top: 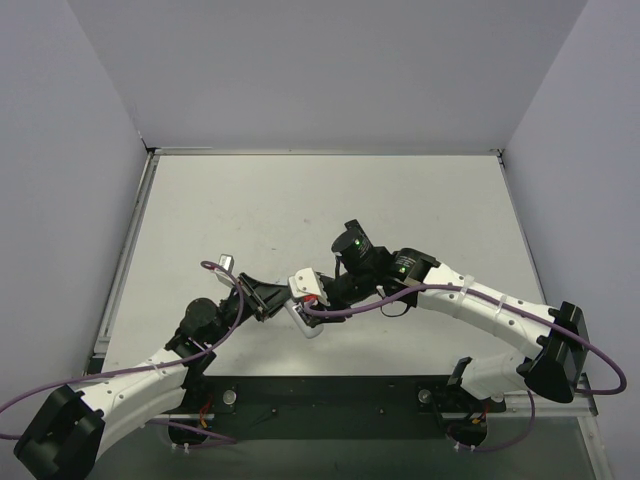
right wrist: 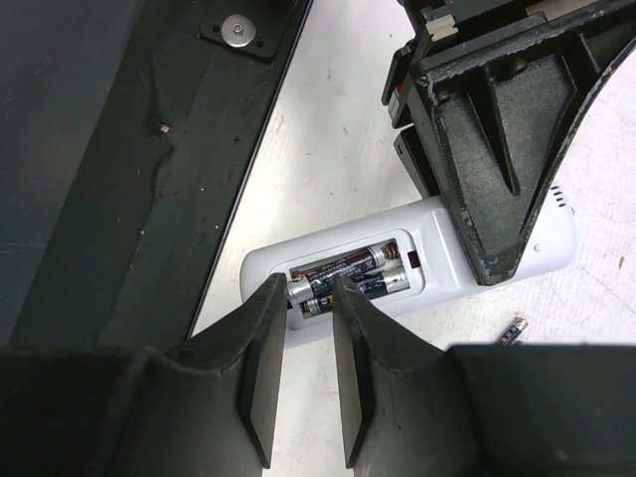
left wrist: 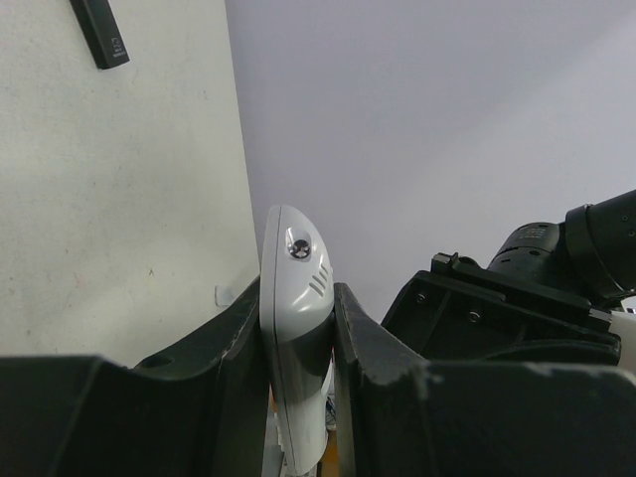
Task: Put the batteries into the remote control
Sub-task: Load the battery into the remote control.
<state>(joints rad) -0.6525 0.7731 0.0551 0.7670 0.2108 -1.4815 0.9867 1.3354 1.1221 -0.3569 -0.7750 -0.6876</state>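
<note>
The white remote control is held up above the table, its battery bay open. Two dark batteries with silvery ends lie side by side in the bay. My left gripper is shut on the remote at its far end, and its finger covers that end in the right wrist view. My right gripper hovers over the near ends of the batteries with its fingers a little apart, clamping nothing. From above, both grippers meet at the remote.
A small dark cell-like piece lies on the table below the remote. A small grey camera sits on my left arm. The black base plate runs along the table's front edge.
</note>
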